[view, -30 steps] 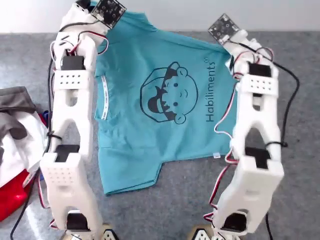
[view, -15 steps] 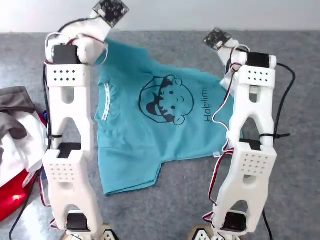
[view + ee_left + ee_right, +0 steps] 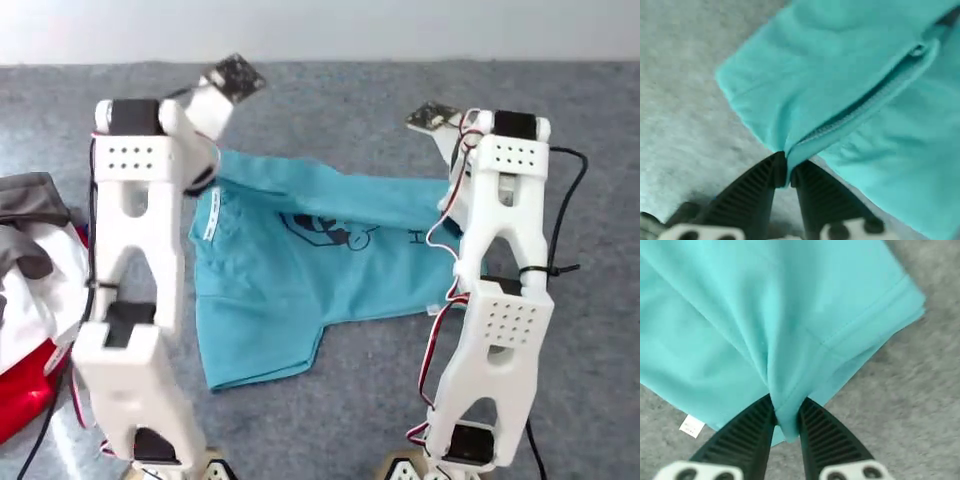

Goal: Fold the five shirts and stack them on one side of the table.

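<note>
- Risk at the near side: teal shirt (image 3: pixel 300 285) lies on the grey table (image 3: pixel 380 400) with one sleeve (image 3: pixel 262 350) splayed out past the body. If the lifted half gets laid over as is, I'd expect that sleeve to poke out of the fold.
- Drag: the lower layer is loose on the table and may slide along with the upper one.
- Left gripper (image 3: pixel 788 172): jaws pinched together on a thin lip of the shirt's edge, right by a seam. The bite looks shallow, so a tug could pull it free and drop that corner short.
- Right gripper (image 3: pixel 785 422): clamped on a bunched pleat near the hem, with a white tag (image 3: pixel 691 426) beside it. The grip is deeper, but the bunching probably presses a crease in.
- Both hold the far part lifted and doubled toward the near side, with the print (image 3: pixel 330 230) half hidden. If one arm leads, the fold line goes skewed.
- Snag: wire loop (image 3: pixel 432 238) off the right arm hangs over the cloth edge.
- Around: pile of other shirts (image 3: pixel 30 270) in grey, white and red sits at the table's left edge, just beside the left arm and apart from the teal one.
- In the way: the right arm's own white links cover the right edge of the shirt from above, so I can't check alignment there.
</note>
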`<action>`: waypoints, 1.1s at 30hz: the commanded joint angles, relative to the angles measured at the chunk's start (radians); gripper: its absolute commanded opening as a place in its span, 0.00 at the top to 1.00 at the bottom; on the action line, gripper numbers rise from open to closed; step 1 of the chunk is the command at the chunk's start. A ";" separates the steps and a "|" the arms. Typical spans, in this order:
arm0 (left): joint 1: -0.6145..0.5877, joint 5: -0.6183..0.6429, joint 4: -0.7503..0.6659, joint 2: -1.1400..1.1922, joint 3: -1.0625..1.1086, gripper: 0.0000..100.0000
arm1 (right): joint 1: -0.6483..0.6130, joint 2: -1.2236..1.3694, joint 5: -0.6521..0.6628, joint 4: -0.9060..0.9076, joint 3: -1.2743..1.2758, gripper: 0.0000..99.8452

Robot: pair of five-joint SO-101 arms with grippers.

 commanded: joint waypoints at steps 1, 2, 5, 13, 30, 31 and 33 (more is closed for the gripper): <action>0.021 0.011 0.023 -0.232 0.318 0.99 | 0.035 -0.012 -0.009 0.042 0.026 0.99; 0.023 0.011 0.023 -0.276 0.397 0.99 | 0.038 -0.012 -0.009 0.042 0.032 0.99; 0.023 0.040 0.021 -0.390 0.588 0.99 | 0.058 -0.010 0.000 0.042 0.038 0.99; 0.029 0.048 0.023 -0.577 0.915 0.99 | 0.087 -0.008 0.071 0.044 0.044 0.99; 0.051 0.017 -0.018 -0.626 1.092 0.97 | 0.107 -0.019 0.161 0.045 0.141 0.97; 0.051 0.017 -0.008 -0.628 1.089 0.95 | 0.114 -0.019 0.161 0.045 0.141 0.96; 0.043 0.021 -0.005 -0.632 1.086 0.92 | 0.122 -0.021 0.161 0.045 0.141 0.91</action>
